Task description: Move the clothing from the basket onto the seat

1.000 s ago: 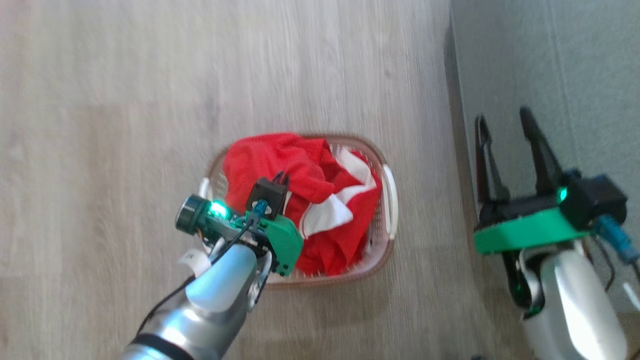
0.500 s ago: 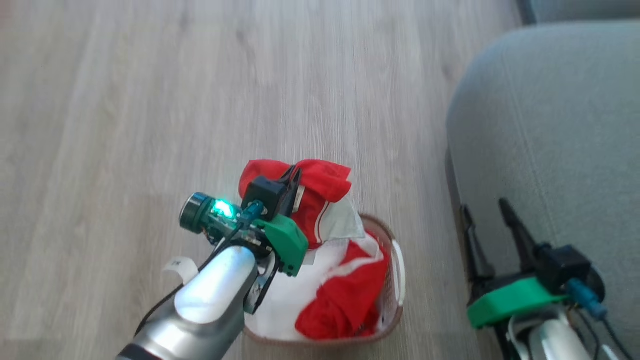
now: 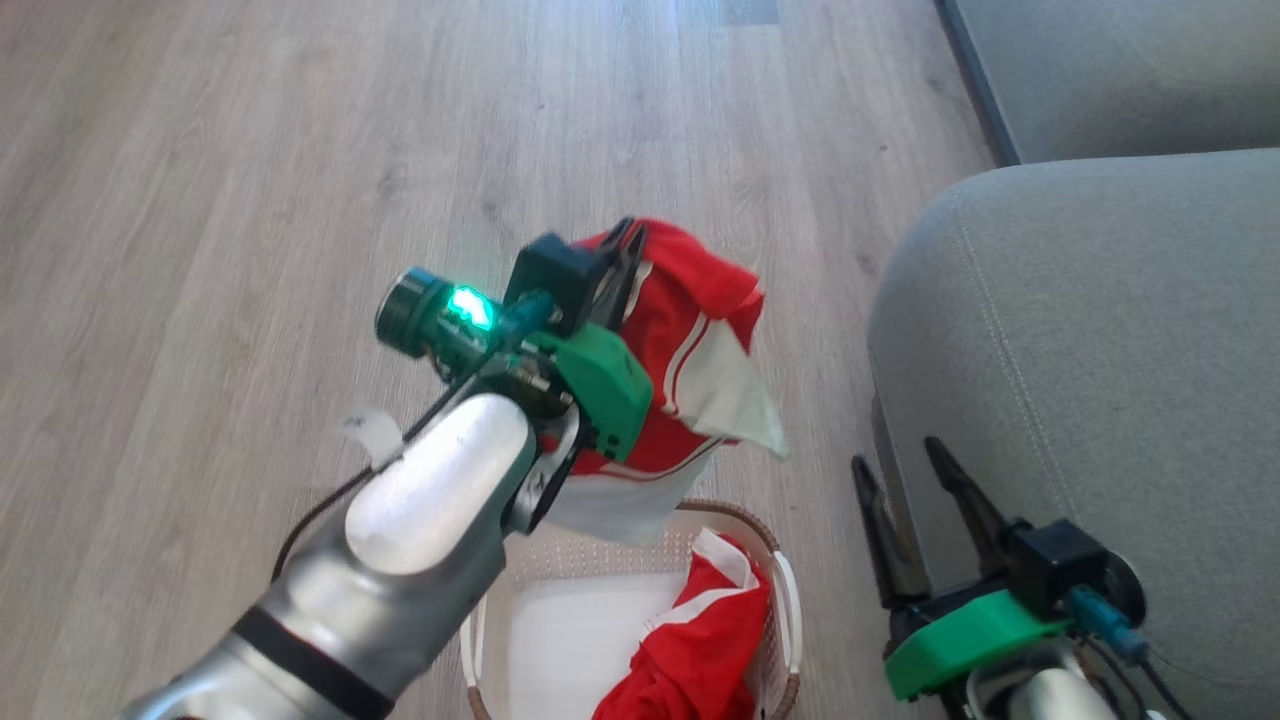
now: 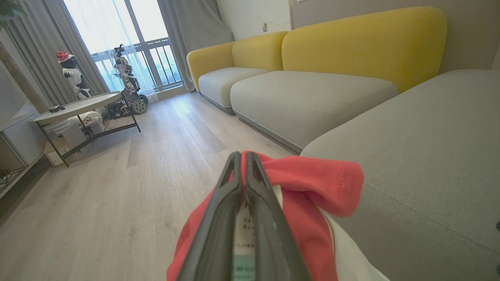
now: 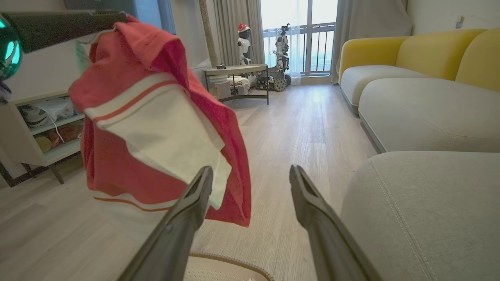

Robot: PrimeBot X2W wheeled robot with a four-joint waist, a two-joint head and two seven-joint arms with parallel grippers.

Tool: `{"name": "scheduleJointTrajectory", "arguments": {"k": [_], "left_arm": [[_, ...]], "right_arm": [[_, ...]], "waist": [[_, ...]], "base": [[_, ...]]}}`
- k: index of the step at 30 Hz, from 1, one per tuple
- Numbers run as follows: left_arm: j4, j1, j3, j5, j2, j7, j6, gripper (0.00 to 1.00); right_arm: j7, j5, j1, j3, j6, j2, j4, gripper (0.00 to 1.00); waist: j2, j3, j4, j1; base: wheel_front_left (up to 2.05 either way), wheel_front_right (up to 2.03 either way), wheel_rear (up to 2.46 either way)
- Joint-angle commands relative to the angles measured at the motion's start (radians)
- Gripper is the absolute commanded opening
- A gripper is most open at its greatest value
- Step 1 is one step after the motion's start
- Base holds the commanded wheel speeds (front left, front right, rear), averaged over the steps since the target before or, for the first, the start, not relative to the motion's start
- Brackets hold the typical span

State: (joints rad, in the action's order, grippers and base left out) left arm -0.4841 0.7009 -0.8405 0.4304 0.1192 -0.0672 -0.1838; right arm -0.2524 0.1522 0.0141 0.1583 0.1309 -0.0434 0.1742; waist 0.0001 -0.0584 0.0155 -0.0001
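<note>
The left gripper (image 3: 628, 238) is clamped tight on one red garment (image 3: 700, 330) hanging above the basket (image 3: 790, 600) — the other red garment (image 3: 700, 650) lies inside. The right gripper (image 3: 895, 455) gapes empty beside the grey seat (image 3: 1100, 330).

We can read no words, numbers or brand marks anywhere. A white label (image 4: 244, 230) on the clothing (image 4: 312, 183), lying between the fingers (image 4: 218, 218) of the left gripper (image 4: 243, 156), carries rows of small dark print, but it is too blurred for us to make out. A small white tag (image 3: 372, 432) beside the left arm (image 3: 430, 500) is too small for us to tell whether anything is written on it.
</note>
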Motion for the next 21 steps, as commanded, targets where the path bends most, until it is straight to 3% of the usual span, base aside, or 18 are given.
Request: {"name": "scheduleJointTrajectory", "arguments": {"k": [1, 21], "left_arm": [[0.04, 0.08, 0.04, 0.006, 0.011, 0.007, 0.004, 0.0], [0.048, 0.153, -0.011, 0.042, -0.05, 0.047, 0.031, 0.0]], "right_arm": [[-0.009, 0.002, -0.045, 0.034, 0.0, -0.007, -0.027, 1.0], [-0.009, -0.196, -0.28, 0.189, 0.0, -0.007, 0.125, 1.0]], "waist": [[-0.0001, -0.007, -0.004, 0.0001], [-0.0001, -0.045, 0.016, 0.0001]], "base": [[0.0, 0.0, 0.0], [0.0, 0.0, 0.0]]}}
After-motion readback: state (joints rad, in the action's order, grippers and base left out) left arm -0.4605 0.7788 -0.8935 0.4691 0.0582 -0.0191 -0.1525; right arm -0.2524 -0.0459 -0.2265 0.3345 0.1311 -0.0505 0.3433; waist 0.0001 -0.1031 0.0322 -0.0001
